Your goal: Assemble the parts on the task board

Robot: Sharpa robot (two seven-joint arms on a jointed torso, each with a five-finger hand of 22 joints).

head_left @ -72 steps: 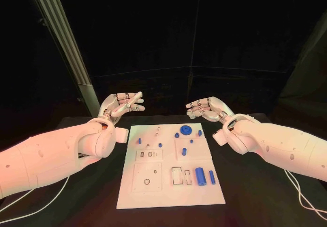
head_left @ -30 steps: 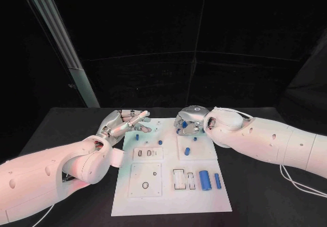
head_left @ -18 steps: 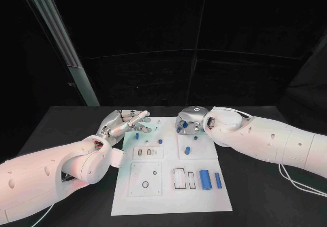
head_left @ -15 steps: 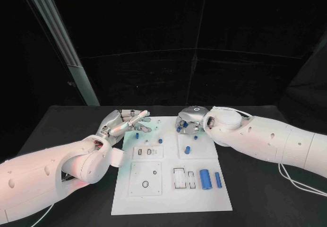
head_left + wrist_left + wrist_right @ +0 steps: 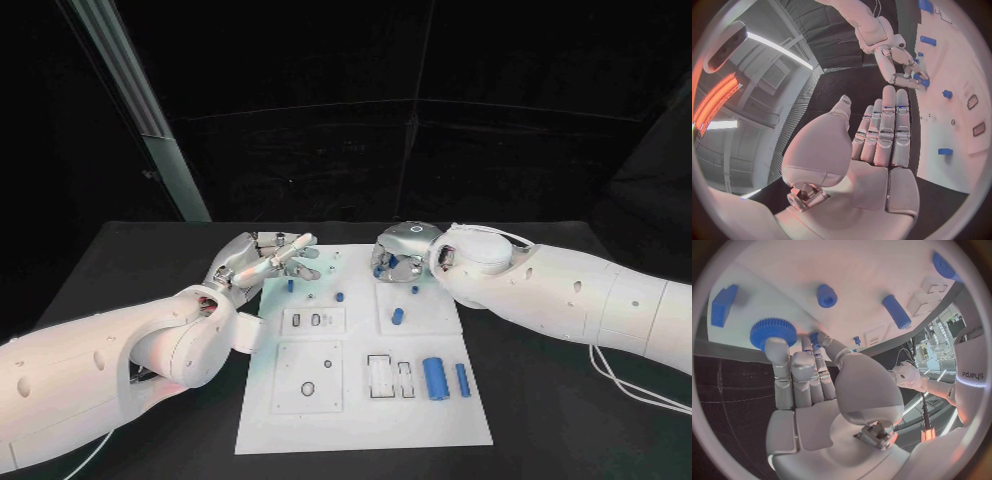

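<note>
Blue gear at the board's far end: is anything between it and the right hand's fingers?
Nothing visible. In the right wrist view the right hand has a fingertip at the blue gear on the task board.

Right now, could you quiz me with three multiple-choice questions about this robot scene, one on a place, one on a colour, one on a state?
1. Where is the right hand?
A. over the task board's far end
B. off the table
C. at the board's near edge

2. What colour is the gear?
A. red
B. blue
C. green

3. What is the left hand holding?
A. a gear
B. a long cylinder
C. nothing

Answers: 1 A, the head view shows it there. 2 B, the right wrist view shows it blue, at that hand's fingers. 3 C, its palm is bare in the left wrist view.
</note>
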